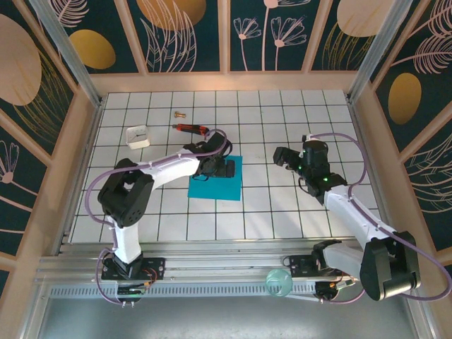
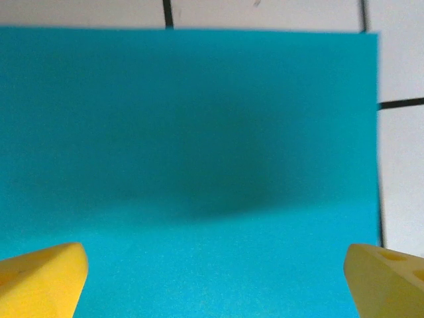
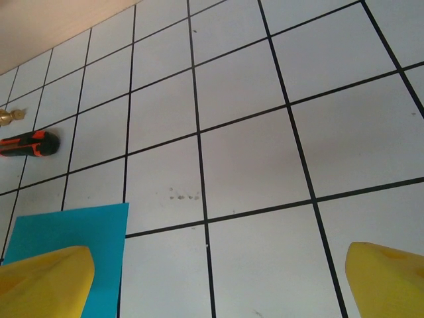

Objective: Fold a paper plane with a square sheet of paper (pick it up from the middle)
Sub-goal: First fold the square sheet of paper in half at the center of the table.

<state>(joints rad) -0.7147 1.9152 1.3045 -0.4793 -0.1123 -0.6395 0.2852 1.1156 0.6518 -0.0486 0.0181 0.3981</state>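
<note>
Status: teal sheet [image 1: 212,185] flat on table [image 1: 282,212], centre of top view; no crease visible, no plane yet. Above its upper right part, left pincer [image 1: 224,168] spread wide, grasping nothing. Right of centre, right pincer [image 1: 286,157] released, over bare tiles. Pickup and all folds judged left.

One teal paper sheet [image 1: 219,188], one white block [image 1: 138,135], one red-and-black knife [image 1: 191,128], one small brass piece [image 1: 178,112]

White tiled table [image 1: 282,212], dark floral wall panels [image 1: 191,42]
</note>
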